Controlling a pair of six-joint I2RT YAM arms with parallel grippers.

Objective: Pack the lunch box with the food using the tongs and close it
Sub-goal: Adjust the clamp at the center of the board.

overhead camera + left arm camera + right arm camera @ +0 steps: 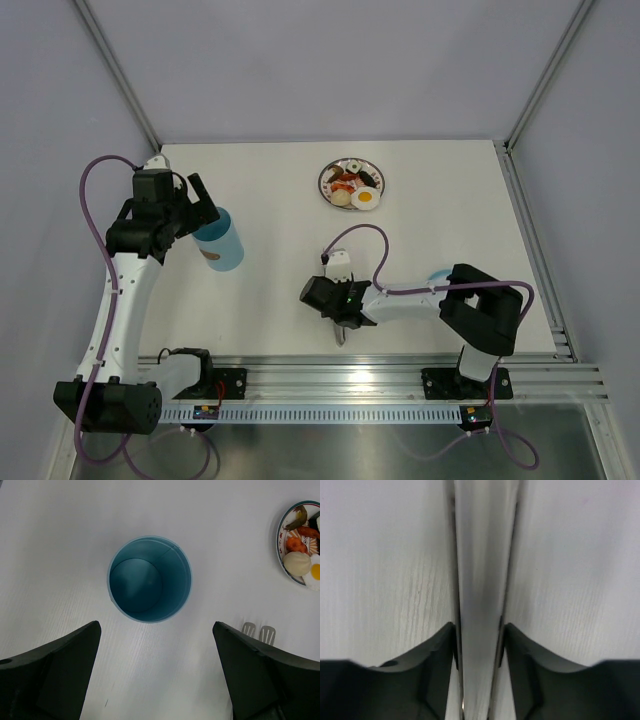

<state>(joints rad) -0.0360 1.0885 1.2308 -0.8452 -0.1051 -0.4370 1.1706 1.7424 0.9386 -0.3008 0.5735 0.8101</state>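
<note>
Our right gripper (479,640) is closing on the tongs (480,555), which run between its fingers and lie flat on the white table (270,180) near its front edge. The food (366,199) sits on a red-rimmed plate (322,185) well behind. Our left gripper (156,625) hangs released above the upright, lidless lunch box (177,580) at the left. Grey walls surround the table.

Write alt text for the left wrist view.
An empty, lidless blue lunch box stands upright on a white table, seen from above, just ahead of the open left gripper. A plate of food sits at the right edge, with the tips of the tongs below it.
</note>
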